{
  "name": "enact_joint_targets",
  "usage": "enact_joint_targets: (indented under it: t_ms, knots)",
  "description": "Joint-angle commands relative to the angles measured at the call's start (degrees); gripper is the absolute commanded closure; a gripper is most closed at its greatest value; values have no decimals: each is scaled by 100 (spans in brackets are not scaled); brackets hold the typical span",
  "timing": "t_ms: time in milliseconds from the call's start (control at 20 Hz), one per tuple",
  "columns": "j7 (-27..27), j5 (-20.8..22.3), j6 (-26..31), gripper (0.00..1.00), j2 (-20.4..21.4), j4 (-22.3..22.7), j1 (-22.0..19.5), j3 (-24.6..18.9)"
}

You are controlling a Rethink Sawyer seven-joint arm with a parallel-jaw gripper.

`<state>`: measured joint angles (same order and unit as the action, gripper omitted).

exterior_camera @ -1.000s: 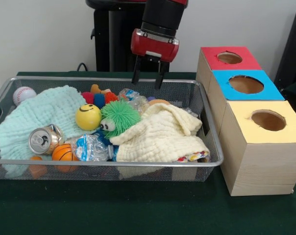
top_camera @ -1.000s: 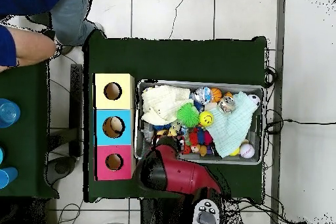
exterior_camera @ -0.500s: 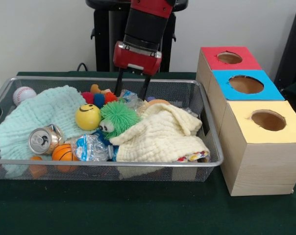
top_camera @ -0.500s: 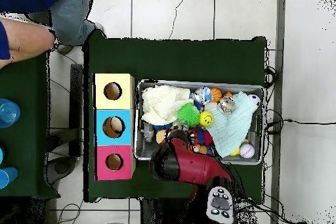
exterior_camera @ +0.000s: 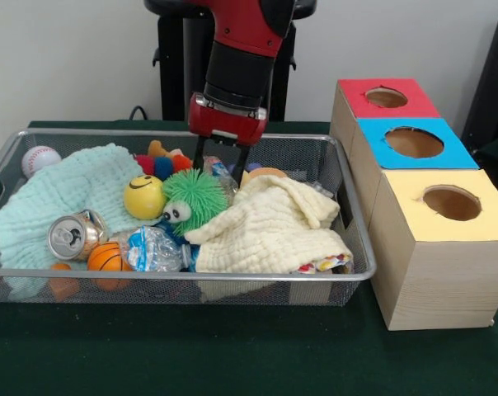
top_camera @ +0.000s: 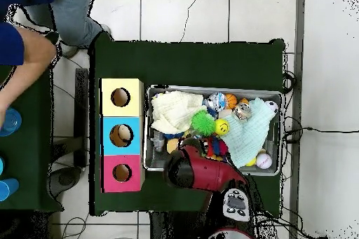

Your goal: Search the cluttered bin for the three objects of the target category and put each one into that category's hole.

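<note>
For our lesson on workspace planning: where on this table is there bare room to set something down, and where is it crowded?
Bare green tabletop runs in front of the wire bin, and continues past it before the yellow box. The bin itself is crowded: the mint cloth, yellow cloth, balls and a can fill it, with the end effector down among them.
</note>
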<state>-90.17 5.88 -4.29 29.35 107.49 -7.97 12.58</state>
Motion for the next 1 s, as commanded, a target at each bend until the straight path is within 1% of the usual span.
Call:
enact_joint_targets:
  t_ms: [50, 150, 200, 350, 500, 550, 600, 650, 750, 800, 900, 1000]
  knots:
    - [-334, 259, 764, 0, -250, -392, -143, -547]
    - [-293, 267, 846, 0, -234, -403, -149, -599]
    - [-288, 268, 875, 100, -218, -381, -208, -676]
    - [-185, 248, 1153, 100, -177, -416, -335, -853]
    - [-124, 190, 1410, 100, -131, -601, -165, -713]
    - [-124, 202, 1404, 100, -115, -630, -136, -696]
    - [-207, 166, 1379, 100, 4, -612, -27, -587]
    - [-273, 119, 1423, 100, 62, -585, -17, -586]
    - [-323, 61, 1676, 100, 258, -623, 205, -403]
    - [-333, 52, 1859, 100, 423, -692, 432, -191]
    - [-369, 46, 2202, 100, 651, -771, 700, 51]
    - [-374, 52, 2578, 100, 792, -866, 852, 169]
